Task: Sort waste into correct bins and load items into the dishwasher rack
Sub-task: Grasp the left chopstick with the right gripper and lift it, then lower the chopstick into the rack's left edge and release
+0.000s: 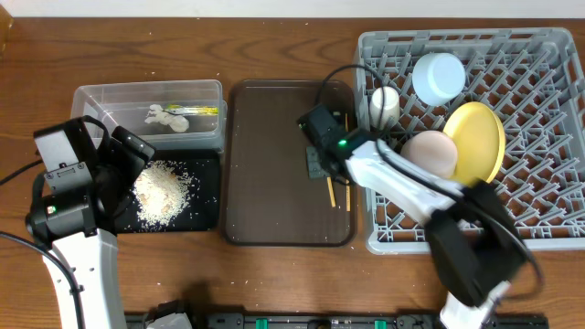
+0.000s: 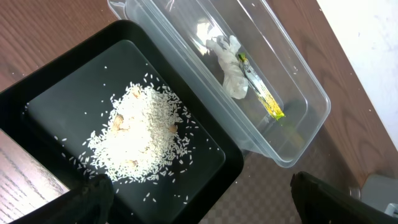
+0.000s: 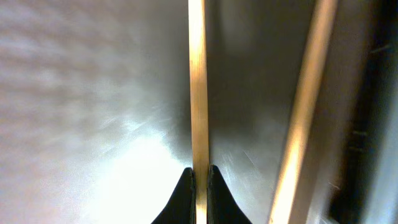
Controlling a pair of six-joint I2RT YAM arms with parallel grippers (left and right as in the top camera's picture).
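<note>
Right end effector (image 3: 199, 173) is clamped on one chopstick (image 3: 198, 81) lying on the brown serving tray (image 1: 274, 183), with the second chopstick (image 3: 305, 106) beside it. Right of that tray, the dishwasher rack (image 1: 539, 64) holds the yellow plate (image 1: 475, 142), two bowls and a cup. Left of it, crumbs (image 2: 140, 140) lie in the black tray (image 2: 74, 74), and the paper scrap (image 2: 230, 62) and wrapper (image 2: 264, 99) lie in the clear tub (image 2: 298, 81). The left end effector (image 2: 205, 202) hangs there, its fingers apart.

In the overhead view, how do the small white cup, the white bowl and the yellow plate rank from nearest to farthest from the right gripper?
The right gripper is shut on a chopstick over the brown tray.
1. small white cup: at the left edge of the rack.
2. white bowl: further right, mid-rack.
3. yellow plate: just right of the bowl.
</note>
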